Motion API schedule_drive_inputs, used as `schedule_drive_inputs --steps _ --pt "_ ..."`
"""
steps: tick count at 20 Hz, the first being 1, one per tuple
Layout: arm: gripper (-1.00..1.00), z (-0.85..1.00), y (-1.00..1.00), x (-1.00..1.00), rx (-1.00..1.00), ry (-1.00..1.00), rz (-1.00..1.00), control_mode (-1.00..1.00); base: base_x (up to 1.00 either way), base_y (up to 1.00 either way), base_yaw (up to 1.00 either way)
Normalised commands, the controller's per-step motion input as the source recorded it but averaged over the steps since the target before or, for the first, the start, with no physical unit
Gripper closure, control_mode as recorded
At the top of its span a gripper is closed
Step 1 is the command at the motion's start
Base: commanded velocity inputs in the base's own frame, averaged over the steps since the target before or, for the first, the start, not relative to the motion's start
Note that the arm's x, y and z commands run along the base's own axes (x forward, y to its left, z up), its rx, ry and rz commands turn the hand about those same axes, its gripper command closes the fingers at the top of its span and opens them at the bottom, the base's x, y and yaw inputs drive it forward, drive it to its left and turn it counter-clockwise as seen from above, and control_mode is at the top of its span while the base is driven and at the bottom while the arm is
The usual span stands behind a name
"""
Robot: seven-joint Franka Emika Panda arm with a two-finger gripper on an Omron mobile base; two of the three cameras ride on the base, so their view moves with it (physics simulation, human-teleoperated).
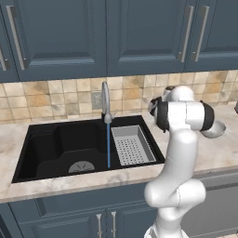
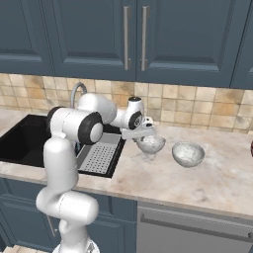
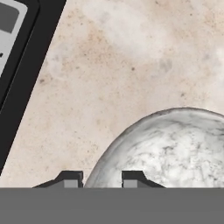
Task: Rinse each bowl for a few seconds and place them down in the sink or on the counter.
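So the gripper (image 3: 101,178) is open over the rim of the nearer bowl (image 3: 170,148); in the hand view one dark fingertip (image 3: 70,178) sits outside the wall and the other inside, with the speckled rim loose between them, so it's not closed on that bowl yet. From the right base view the same bowl (image 2: 150,144) sits on the beige marbled counter (image 2: 207,183), right under the hand, just off the sink's edge. The second bowl (image 2: 188,153) is at about 3 o'clock from the first one, close beside it but not touching, upright on the stone. In the left base view that one peeks out behind the white arm (image 1: 179,153) as a grey curve (image 1: 214,130). Moving toward 9 o'clock you hit the black sink (image 1: 46,148), with the grey perforated tray (image 1: 132,145) parked in its right end. The silver faucet (image 1: 106,100) is at the back rim and a thin blue stream of water (image 1: 109,144) runs straight down from it, landing near the round drain (image 1: 81,167). Behind all that is the tan tiled wall (image 2: 197,101), and dark blue cabinets (image 2: 133,34) hang above it.
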Motion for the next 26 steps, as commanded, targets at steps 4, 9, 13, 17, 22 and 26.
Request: schedule_drive_inputs --steps 4,9,13,17,22,26 --pt "1.00 0.00 0.03 -0.43 0.00 -0.09 0.00 -1.00 0.00 0.00 0.00" --pt "1.00 0.10 0.17 -0.42 0.00 -0.15 0.00 -1.00 0.00 0.00 0.00" --pt "1.00 0.16 0.19 -0.37 0.00 -0.14 0.01 -1.00 0.00 0.00 0.00" --pt "1.00 0.16 0.19 -0.38 0.00 -0.14 0.01 -1.00 0.00 0.00 0.00" --pt "1.00 0.27 0.17 -0.34 0.00 -0.11 0.04 -1.00 0.00 0.00 0.00" --pt "1.00 0.31 0.27 -0.25 -0.03 -0.01 0.09 -1.00 0.00 0.00 0.00"
